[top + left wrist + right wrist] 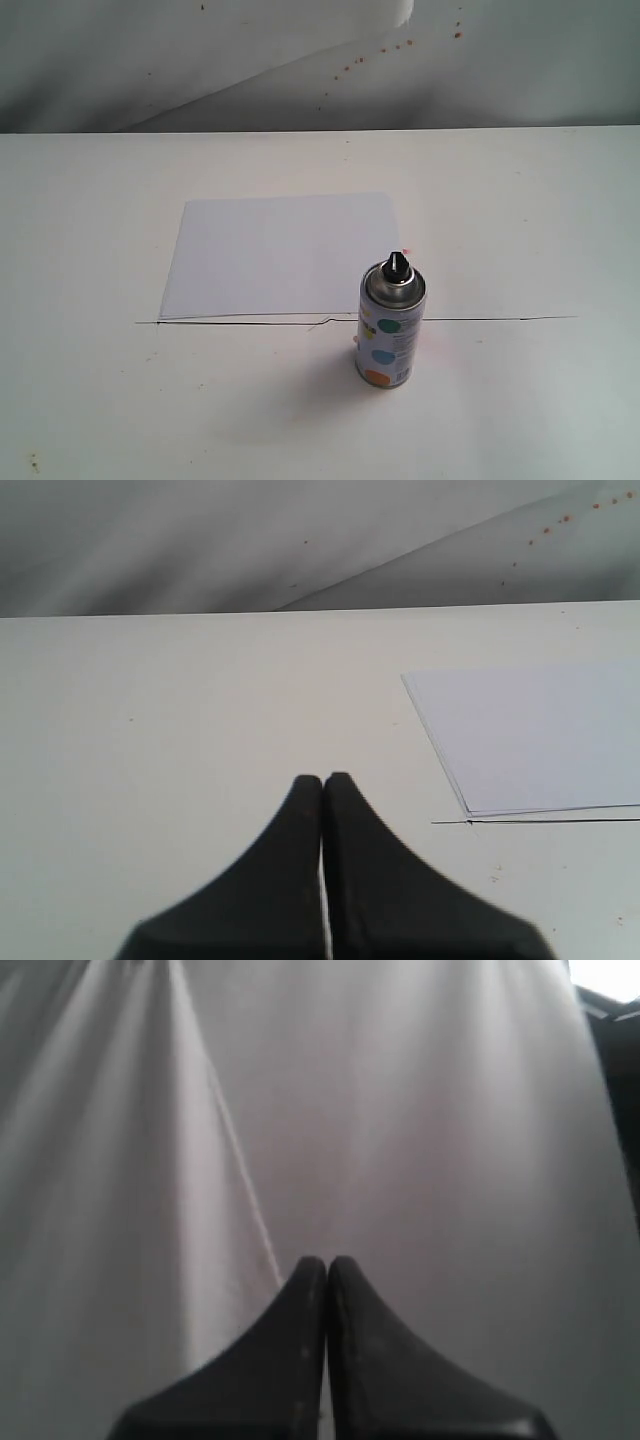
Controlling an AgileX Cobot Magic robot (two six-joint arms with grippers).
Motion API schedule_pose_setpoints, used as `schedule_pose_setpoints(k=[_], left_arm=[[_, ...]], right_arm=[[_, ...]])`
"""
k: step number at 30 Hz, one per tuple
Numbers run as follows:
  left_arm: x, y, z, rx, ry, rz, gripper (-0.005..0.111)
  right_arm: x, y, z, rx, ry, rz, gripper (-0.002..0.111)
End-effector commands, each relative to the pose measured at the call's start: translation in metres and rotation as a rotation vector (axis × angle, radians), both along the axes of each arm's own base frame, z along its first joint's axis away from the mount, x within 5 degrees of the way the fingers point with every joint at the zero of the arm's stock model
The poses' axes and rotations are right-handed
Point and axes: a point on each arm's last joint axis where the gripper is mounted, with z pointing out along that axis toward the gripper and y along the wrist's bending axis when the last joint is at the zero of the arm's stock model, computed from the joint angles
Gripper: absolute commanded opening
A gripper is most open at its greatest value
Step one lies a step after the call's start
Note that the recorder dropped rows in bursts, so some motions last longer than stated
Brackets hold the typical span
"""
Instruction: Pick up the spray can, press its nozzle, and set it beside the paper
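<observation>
The spray can (392,330), a short cylinder with a shiny metal dome, black nozzle (398,266) and white label dotted teal, light blue and orange, stands upright on the table (100,400), nozzle up, by the near right corner of the paper (280,255). Both the left tool (322,780) and the right tool (326,1262) are pinched closed, empty

Left hand (322,780), right hand (326,1262): closed, empty.
</observation>
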Motion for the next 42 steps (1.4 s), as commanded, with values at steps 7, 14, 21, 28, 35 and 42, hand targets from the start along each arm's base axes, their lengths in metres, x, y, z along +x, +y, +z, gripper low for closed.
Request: schedule_pose_setpoints(k=[7,14,21,28,35,42], left_arm=[[0.000,0.000,0.000,-0.004,-0.014,-0.004,0.000],[0.000,0.000,0.000,-0.004,-0.014,-0.004,0.000],[0.000,0.000,0.000,-0.004,-0.014,-0.004,0.000],[0.000,0.000,0.000,-0.004,-0.014,-0.004,0.000],[0.000,0.000,0.000,-0.004,-0.014,-0.004,0.000],[0.000,0.000,0.000,-0.004,-0.014,-0.004,0.000]], right_arm=[[0.061,0.007,-0.063,-0.134,0.389,0.143,0.000],[0.082,0.005,-0.092,-0.031,0.516,0.167,0.000],[0.090,0.002,-0.108,-0.017,0.598,0.156,0.000],[0.087,-0.003,-0.134,0.073,0.742,0.100,0.000],[0.062,0.010,-0.162,0.091,0.719,0.210,0.000],[0.059,0.014,-0.152,0.032,0.587,0.248,0.000]])
